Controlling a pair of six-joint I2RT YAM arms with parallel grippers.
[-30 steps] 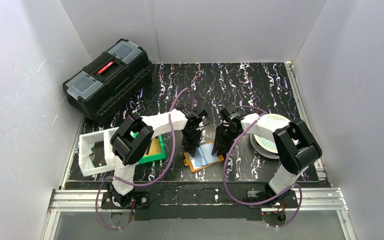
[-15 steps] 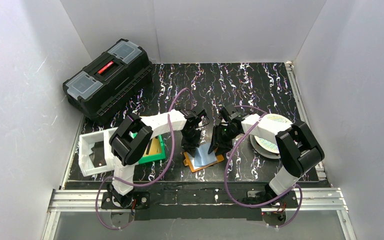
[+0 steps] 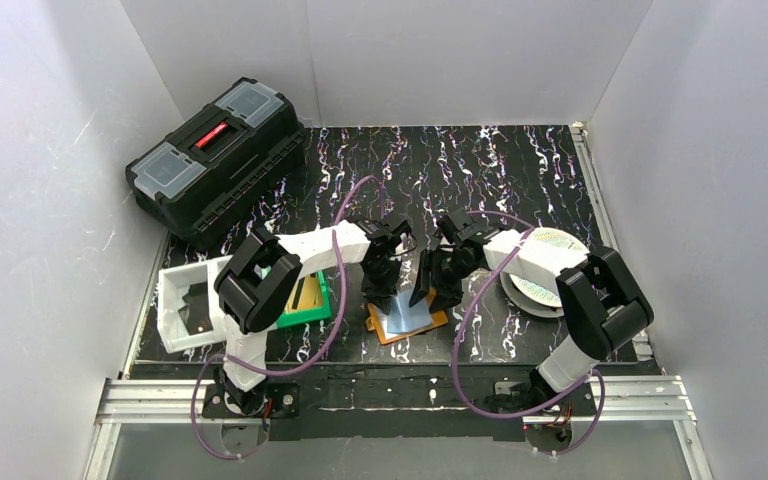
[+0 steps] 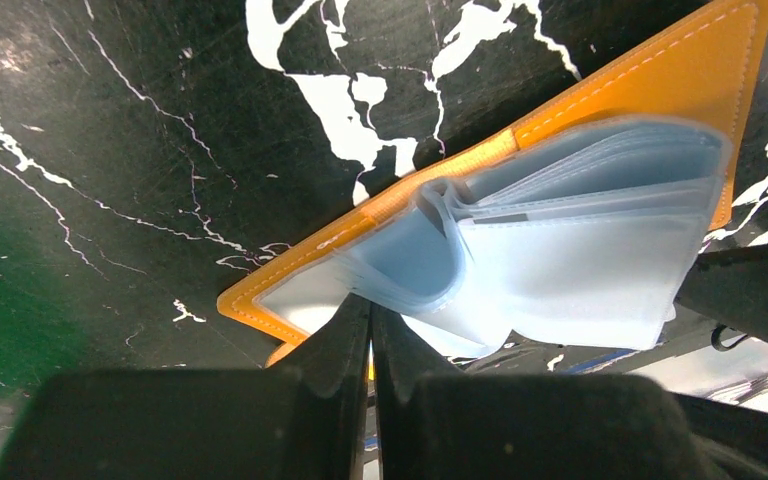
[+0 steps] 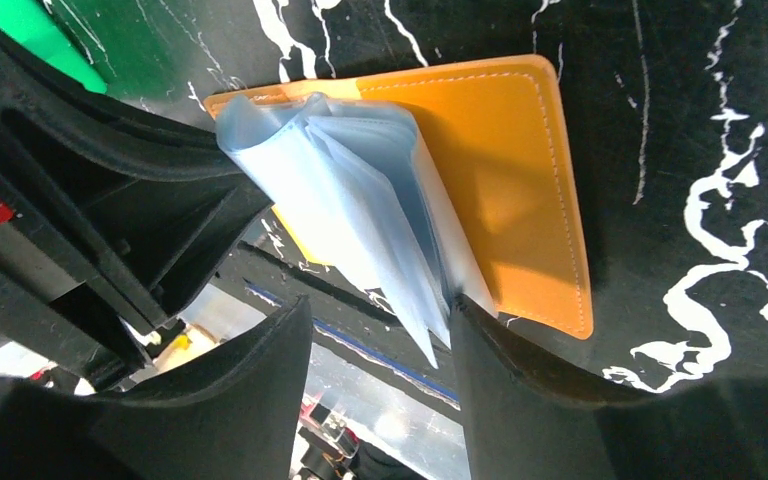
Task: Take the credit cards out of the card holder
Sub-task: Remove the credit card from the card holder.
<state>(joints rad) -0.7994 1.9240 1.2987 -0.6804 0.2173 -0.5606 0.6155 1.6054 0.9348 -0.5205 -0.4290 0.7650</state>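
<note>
The orange card holder (image 3: 412, 322) lies open on the black marbled table between my grippers, its pale clear pockets (image 4: 570, 250) fanned upward. My left gripper (image 3: 381, 292) is shut, its tips (image 4: 371, 305) pinching the pockets' edge at the fold. My right gripper (image 3: 430, 290) is open; its jaws (image 5: 378, 305) straddle a lower corner of the fanned pockets (image 5: 360, 200), the right finger against them. The orange cover (image 5: 500, 170) lies flat. I see no card in the pockets. A gold-yellow card (image 3: 309, 294) lies in the green bin.
The green bin (image 3: 307, 318) and a white tray (image 3: 182, 330) stand to the left of the holder. A round white patterned disc (image 3: 543, 276) lies to the right. A black toolbox (image 3: 215, 155) stands at the back left. White walls enclose the table.
My right gripper has moved left, closer to the card holder and the left gripper. The left gripper has stayed on the pockets.
</note>
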